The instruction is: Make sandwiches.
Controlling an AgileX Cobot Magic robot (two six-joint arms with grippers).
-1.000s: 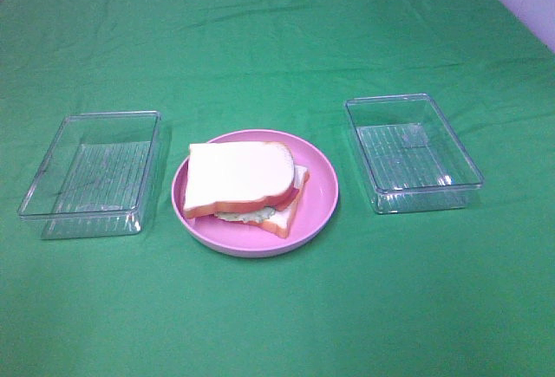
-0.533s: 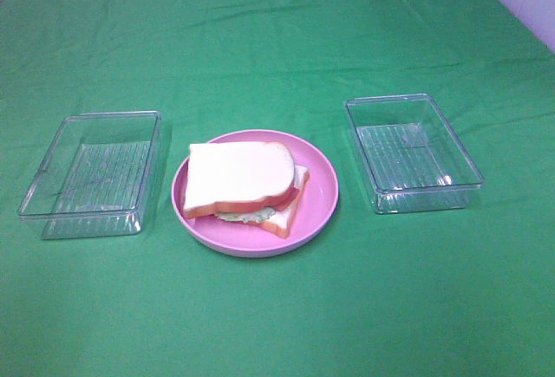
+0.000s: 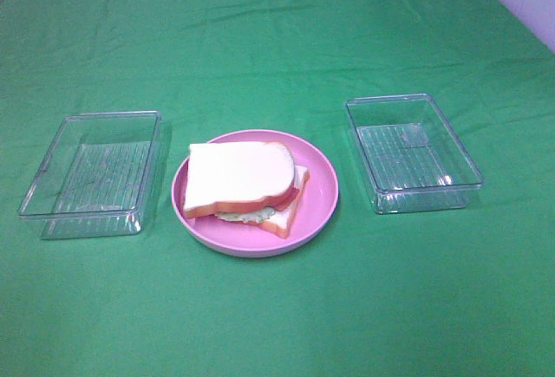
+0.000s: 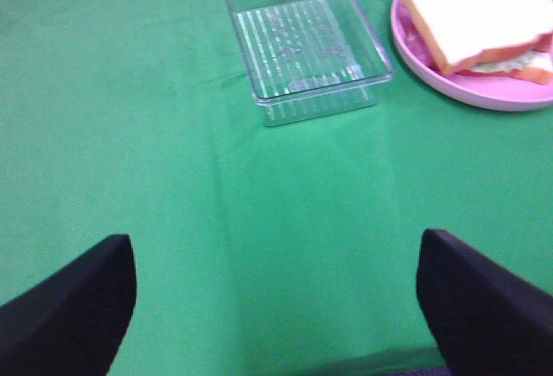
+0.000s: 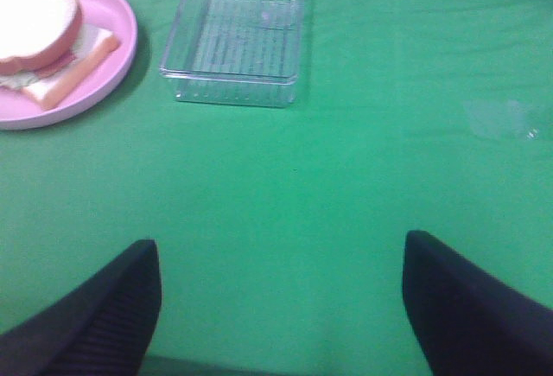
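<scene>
- Two grippers hang back over bare green cloth (image 3: 277, 325), nearest the robot: the left gripper (image 4: 276, 307) and the right gripper (image 5: 281, 302) each show fingers spread wide, holding nothing.
- Farther off, the sandwich (image 3: 247, 185) sits assembled on the pink plate (image 3: 321, 191), top slice skewed, between the left tray (image 3: 91, 173) and the right tray (image 3: 412, 152).
- Judged finished or nearly so; any next move is squaring the top slice.
- Nothing has shifted since the earlier frames.

Sandwich (image 3: 247, 185) on plate (image 3: 321, 188), between two trays (image 3: 91, 173).
</scene>
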